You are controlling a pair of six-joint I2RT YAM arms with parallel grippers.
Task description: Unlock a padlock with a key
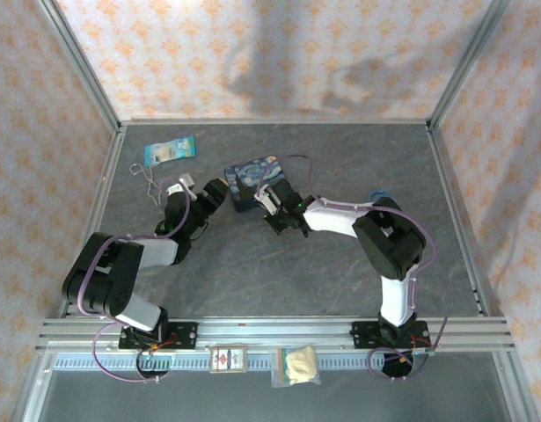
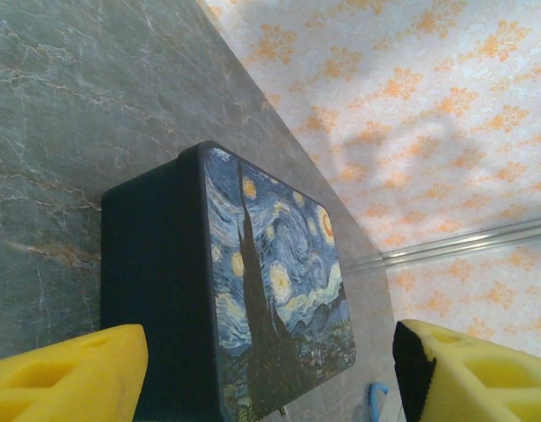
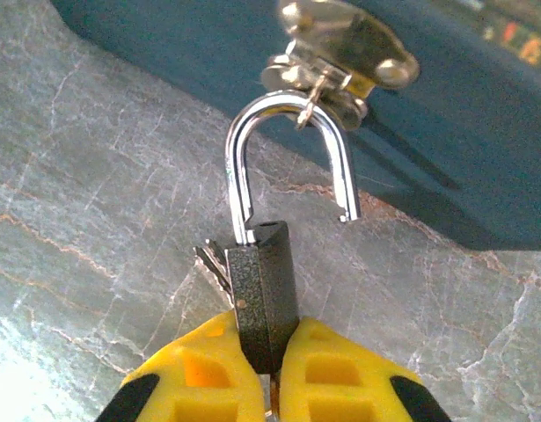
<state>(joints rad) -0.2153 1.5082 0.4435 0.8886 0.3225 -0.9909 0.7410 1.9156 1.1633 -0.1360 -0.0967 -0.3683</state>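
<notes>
The padlock (image 3: 263,290) has a dark speckled body and a silvery shackle (image 3: 239,149). My right gripper (image 3: 272,352) is shut on the body. The shackle is sprung: its right leg hangs free of the body while its loop runs through the brass hasp (image 3: 340,53) of the blue starry-night tin (image 3: 208,44). Thin toothed key blades (image 3: 214,261) stick out behind the body's left side. My left gripper (image 2: 266,374) stands open, its yellow fingers (image 2: 68,374) to the left of the tin (image 2: 270,264) without touching it. From above, both grippers (image 1: 219,195) (image 1: 274,211) flank the tin (image 1: 257,178).
A blue card packet (image 1: 169,150) and a bent wire loop (image 1: 149,183) lie at the back left. A small blue object (image 1: 378,195) sits behind the right arm. Two small packets (image 1: 227,359) (image 1: 295,364) rest on the front rail. Walls close in the table.
</notes>
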